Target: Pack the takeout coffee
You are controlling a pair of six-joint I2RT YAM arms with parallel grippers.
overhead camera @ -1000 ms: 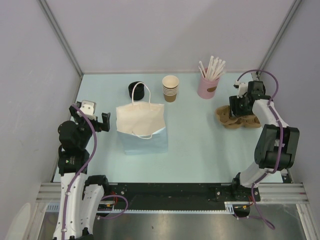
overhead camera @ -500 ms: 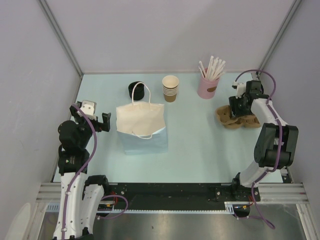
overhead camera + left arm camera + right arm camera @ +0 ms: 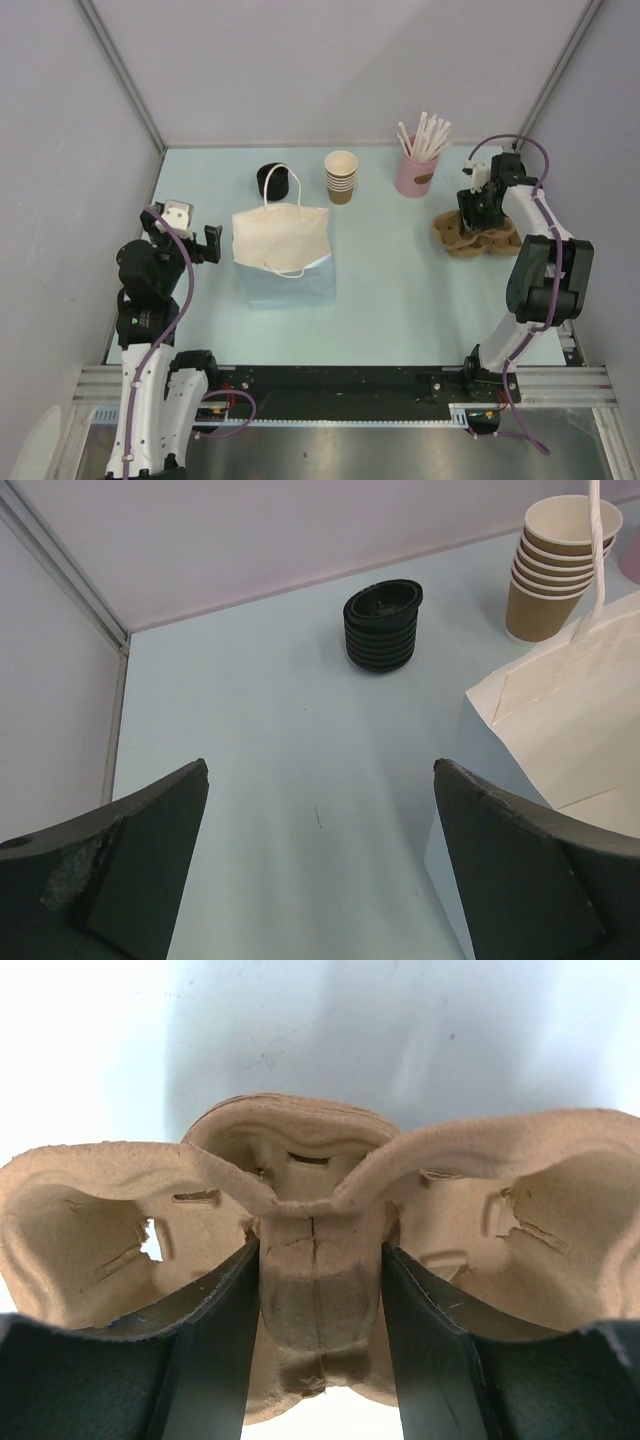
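Fingers (image 3: 215,1360) of the right gripper (image 3: 318,1260) pinch, half closed, the centre ridge of the brown moulded-pulp cup carrier (image 3: 452,240) at the overhead frame's right; the left gripper (image 3: 183,235) stands wide open, empty, at left; no lidded brown kraft paper cup is visible in any view.

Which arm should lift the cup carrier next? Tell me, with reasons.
Right. The right gripper is closed on the cup carrier's middle ridge; the left gripper hangs open beside the paper bag, across the table from it.
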